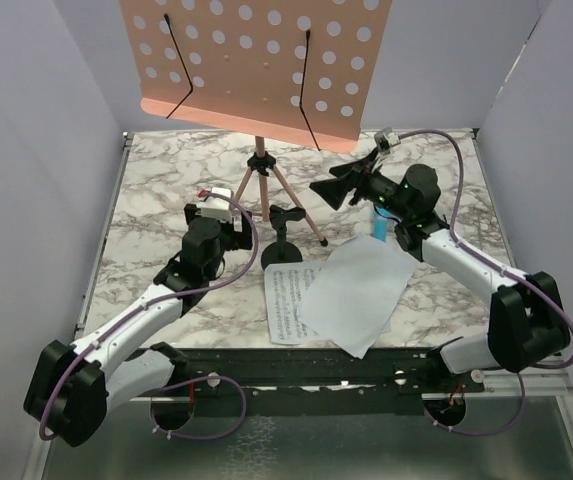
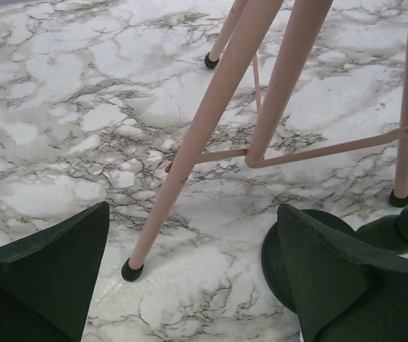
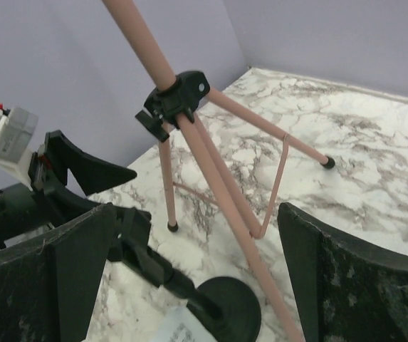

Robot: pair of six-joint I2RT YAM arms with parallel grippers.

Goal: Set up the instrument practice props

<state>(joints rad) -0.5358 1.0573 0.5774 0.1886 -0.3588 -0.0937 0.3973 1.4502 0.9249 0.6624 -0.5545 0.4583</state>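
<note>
The pink hole-dotted music stand (image 1: pixel 256 60) stands on thin tripod legs (image 1: pixel 266 190) at the back middle. The black round-based mic stand (image 1: pixel 283 250) stands just in front of the legs. Two white sheet-music pages (image 1: pixel 358 290) lie overlapping on the table; the lower one (image 1: pixel 284 300) shows print. The blue microphone (image 1: pixel 378 231) peeks out under my right arm. My left gripper (image 1: pixel 246 222) is open and empty, with a tripod foot (image 2: pixel 132 269) and the mic stand base (image 2: pixel 296 249) beyond its fingers. My right gripper (image 1: pixel 331 188) is open and empty, above the mic stand base (image 3: pixel 228 306) and facing the tripod hub (image 3: pixel 179 96).
The marble tabletop (image 1: pixel 156 190) is enclosed by lilac walls (image 1: pixel 26 150) on the left, back and right. My left gripper with its white camera block (image 3: pixel 8 135) shows in the right wrist view, close to the tripod. A black rail (image 1: pixel 306 365) runs along the near edge.
</note>
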